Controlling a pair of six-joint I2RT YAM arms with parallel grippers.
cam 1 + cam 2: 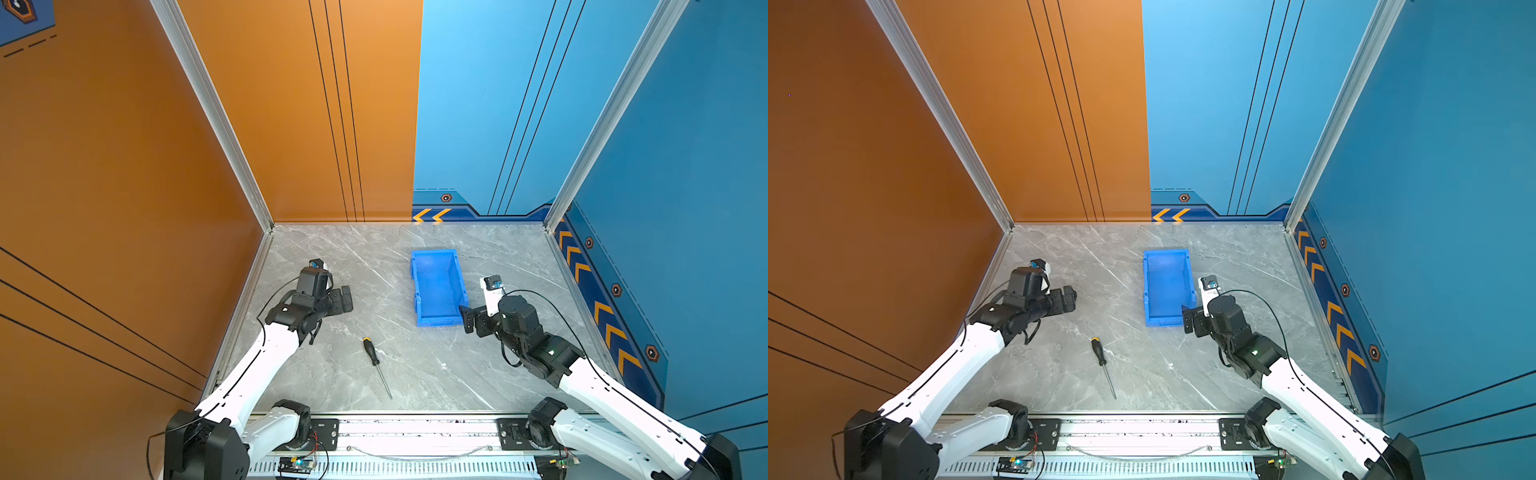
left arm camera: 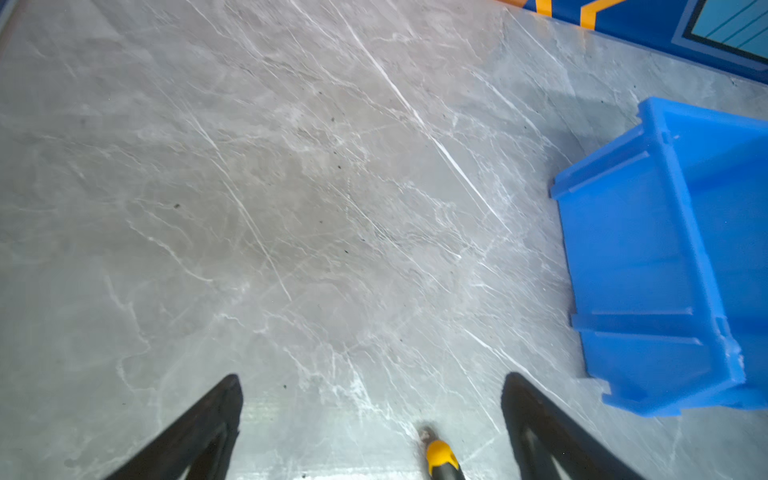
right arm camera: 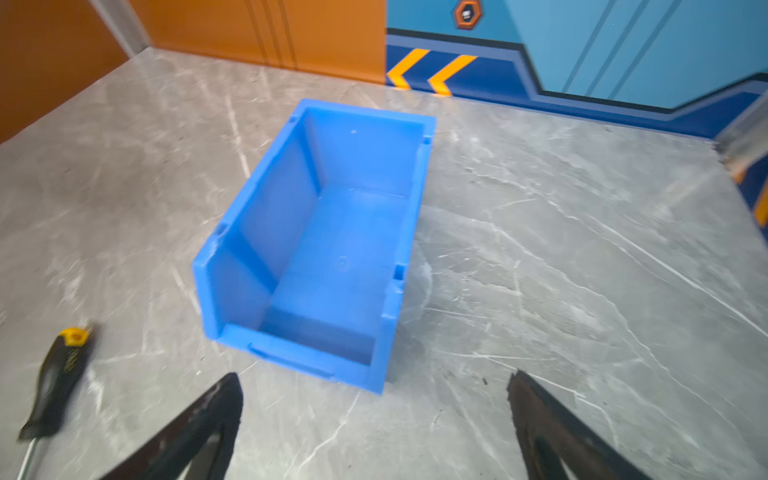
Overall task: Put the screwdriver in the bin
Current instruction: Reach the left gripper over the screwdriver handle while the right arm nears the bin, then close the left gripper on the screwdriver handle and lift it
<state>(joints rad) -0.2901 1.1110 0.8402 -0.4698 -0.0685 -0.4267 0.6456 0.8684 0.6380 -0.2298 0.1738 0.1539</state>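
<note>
Black fingers (image 2: 216,415) of the left gripper (image 2: 372,376): how do they stand? (Reader)

Spread wide, nothing between them, above the grey marble table (image 1: 332,257). The right gripper (image 3: 374,374) is likewise spread and empty, near the 5 o'clock corner of the bin (image 1: 414,282). (Legend)

Where is the screwdriver (image 1: 376,365)? (Reader)

Flat on the table in both top views, toward 5 o'clock from the left gripper and 7 o'clock from the bin, apart from both. Its yellow cap points to 11 o'clock, its bare shaft to 5 o'clock. The left wrist view shows only the cap, at the picture's edge. (Legend)

How should the pick be made? (Reader)

Judged from this layout, the approach is the step in hand, and the left gripper is the nearer candidate. Bring it over the black handle, turn the wrist so the fingers straddle the handle across its axis, descend almost to the marble, then close. The thin shaft would likely roll or slip. (Legend)

And the release? (Reader)

The bin is empty, long axis 12 to 6 o'clock, low lip at 6. Carry the screwdriver toward 1 o'clock, align it with that axis and let go low inside, so it cannot bridge the rim. Keep clear of the right gripper. (Legend)
</note>
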